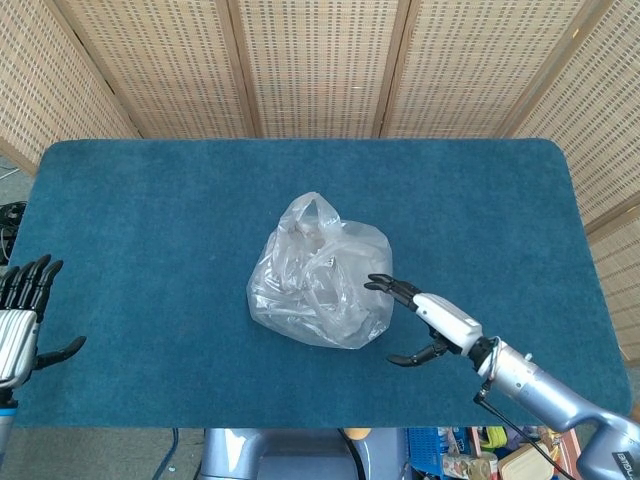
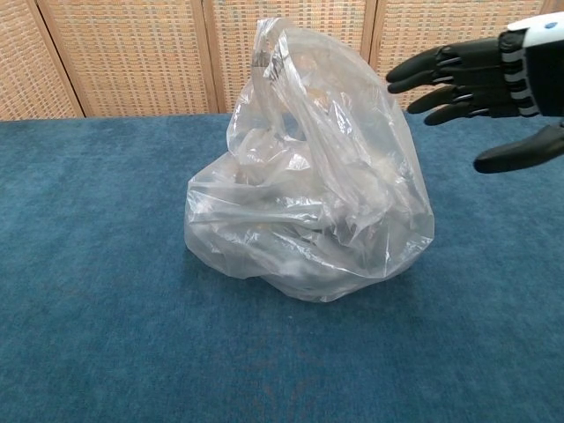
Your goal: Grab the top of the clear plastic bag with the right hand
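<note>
A crumpled clear plastic bag [image 1: 320,285] [image 2: 308,189] sits in the middle of the blue table, its looped top [image 1: 315,210] [image 2: 273,40] standing upright. My right hand [image 1: 425,318] [image 2: 480,84] hovers open just right of the bag, fingers spread and pointing toward it, a small gap from the plastic. In the chest view it floats level with the bag's upper part. My left hand [image 1: 22,320] hovers open at the table's front left edge, far from the bag.
The blue felt table [image 1: 150,220] spreads wide around the bag. Wicker screens [image 1: 320,60] close off the back. Clutter [image 1: 470,455] lies below the table's front edge on the right.
</note>
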